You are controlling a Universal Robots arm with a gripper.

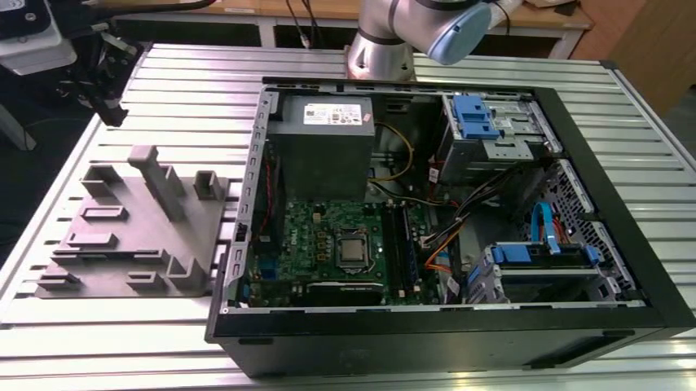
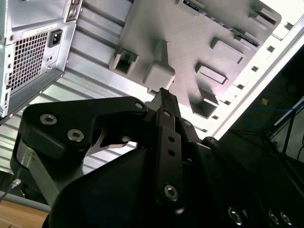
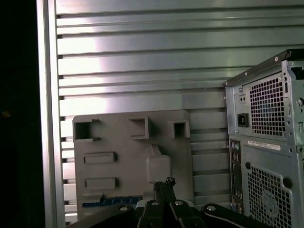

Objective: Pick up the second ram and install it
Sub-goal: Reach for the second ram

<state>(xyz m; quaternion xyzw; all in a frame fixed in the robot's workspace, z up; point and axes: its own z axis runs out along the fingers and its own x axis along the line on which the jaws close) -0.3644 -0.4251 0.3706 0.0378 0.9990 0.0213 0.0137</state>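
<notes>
The second ram point(image 3: 111, 202) lies flat as a slim, bluish-dark strip in a slot along one edge of the grey holder point(image 3: 123, 142), seen in the first wrist view. In that view the gripper point(image 3: 164, 182) has its fingertips pressed together with nothing between them. They are well above the strip and the holder, and touch neither.

In the exterior view the holder rests on the slatted table point(image 1: 196, 81), at 9 o'clock from the open computer case point(image 1: 435, 342) and just beside it. The motherboard point(image 1: 315, 236) lies inside the case toward 7 o'clock, and its long narrow slots point(image 1: 397, 244) are at 3 o'clock from the processor socket. The arm point(image 1: 392, 41) rises at 12 o'clock from the case.
</notes>
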